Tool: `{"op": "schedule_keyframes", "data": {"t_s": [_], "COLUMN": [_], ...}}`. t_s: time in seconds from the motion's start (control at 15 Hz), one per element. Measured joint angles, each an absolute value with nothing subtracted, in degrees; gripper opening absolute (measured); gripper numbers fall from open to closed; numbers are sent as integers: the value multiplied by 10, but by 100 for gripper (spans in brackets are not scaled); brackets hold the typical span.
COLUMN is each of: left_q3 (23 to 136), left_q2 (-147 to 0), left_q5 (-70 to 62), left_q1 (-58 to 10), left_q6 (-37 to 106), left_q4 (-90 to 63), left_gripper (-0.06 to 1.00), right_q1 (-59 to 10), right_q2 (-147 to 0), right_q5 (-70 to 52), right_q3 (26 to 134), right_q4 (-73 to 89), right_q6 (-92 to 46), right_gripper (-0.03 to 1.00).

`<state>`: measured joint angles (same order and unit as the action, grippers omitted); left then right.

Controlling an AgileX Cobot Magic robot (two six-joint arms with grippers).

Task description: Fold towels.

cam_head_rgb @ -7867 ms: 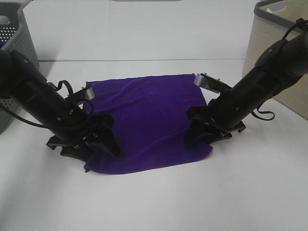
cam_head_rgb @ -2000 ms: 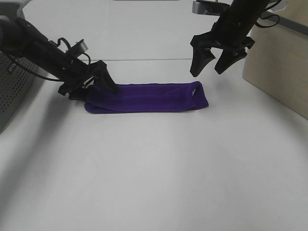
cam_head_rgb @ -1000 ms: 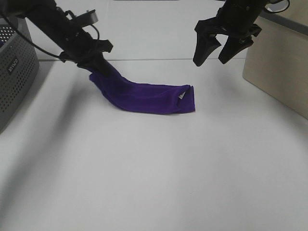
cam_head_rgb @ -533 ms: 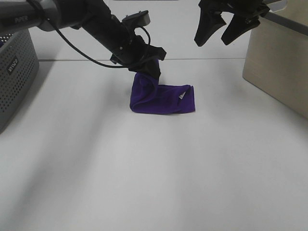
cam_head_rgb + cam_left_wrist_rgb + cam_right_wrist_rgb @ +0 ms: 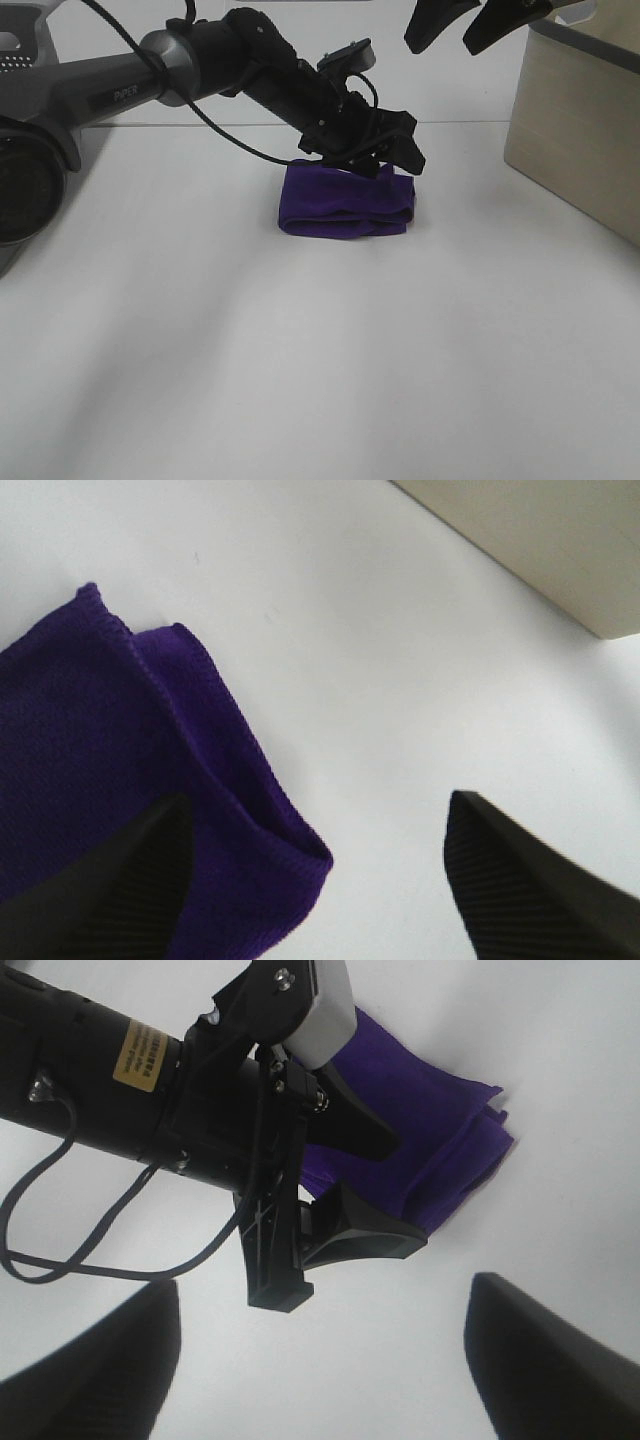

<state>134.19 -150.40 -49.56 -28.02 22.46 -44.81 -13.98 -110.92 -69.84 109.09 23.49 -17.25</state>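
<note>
Towel (image 5: 345,203): compact bundle, second fold laid. My left pincer (image 5: 392,158) apart (released); right pincer (image 5: 462,22) apart. Next, I withdraw.

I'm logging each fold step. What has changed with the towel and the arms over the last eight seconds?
The purple towel, earlier spread flat, then a long strip, is now a compact stack. The left pincer carried the strip's left end across to the right and has opened, letting go. The right pincer let go earlier and rose to the top edge of the exterior view, open. The beige box stayed put.
</note>
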Motion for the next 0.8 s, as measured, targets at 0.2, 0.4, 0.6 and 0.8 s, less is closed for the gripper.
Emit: {"op": "schedule_keyframes", "data": {"t_s": [0.2, 0.4, 0.6, 0.8], "left_q3": [1381, 1446, 1521, 1557], "left_q2": [-1504, -1504, -1504, -1470], "left_q5": [-512, -594, -689, -694], "left_q1": [-277, -260, -215, -172], "left_q6": [223, 216, 127, 59], "left_q4": [-447, -383, -235, -129], "left_gripper": [66, 66, 66, 66], "right_q1": [-140, -140, -140, -127], "right_q2": [-1102, -1100, -1100, -1074], "right_q5": [-698, -698, -698, -699], "right_q3": [1091, 1091, 1091, 1091], "right_q4": [235, 235, 233, 191], "right_q6": [-172, -172, -168, -140], "right_gripper": [77, 77, 77, 77]}}
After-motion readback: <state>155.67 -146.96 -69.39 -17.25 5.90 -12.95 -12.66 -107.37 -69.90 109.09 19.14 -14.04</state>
